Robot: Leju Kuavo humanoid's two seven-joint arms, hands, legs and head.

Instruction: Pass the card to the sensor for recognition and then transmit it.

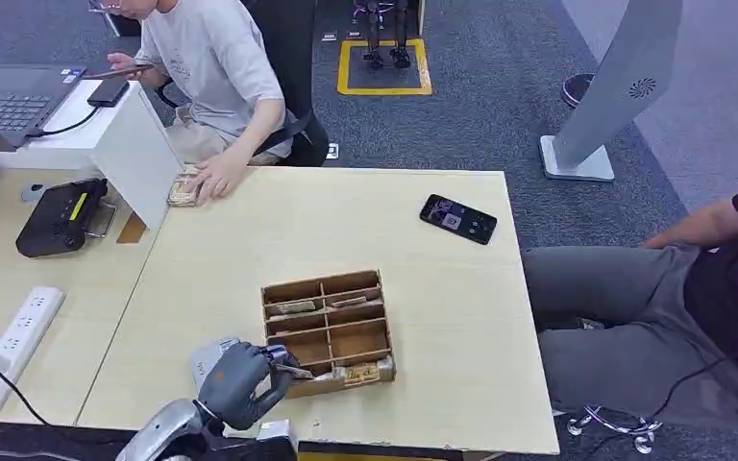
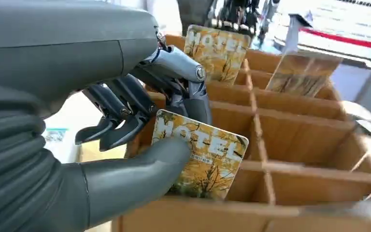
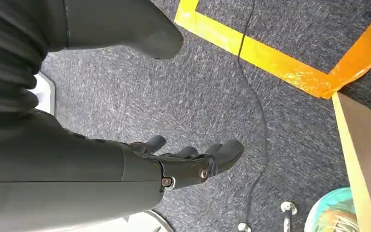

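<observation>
Pinched by one side between the left hand [image 2: 140, 121]'s thumb and fingers, the hotel key card [image 2: 200, 154], probably light, stiff and slick, stands in the wooden divider box [image 1: 327, 327]'s near compartment.

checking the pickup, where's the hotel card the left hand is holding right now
In the left wrist view the hotel card is pinched in the left hand at the near edge of the wooden divider box; other cards stand in its farther compartments.
</observation>
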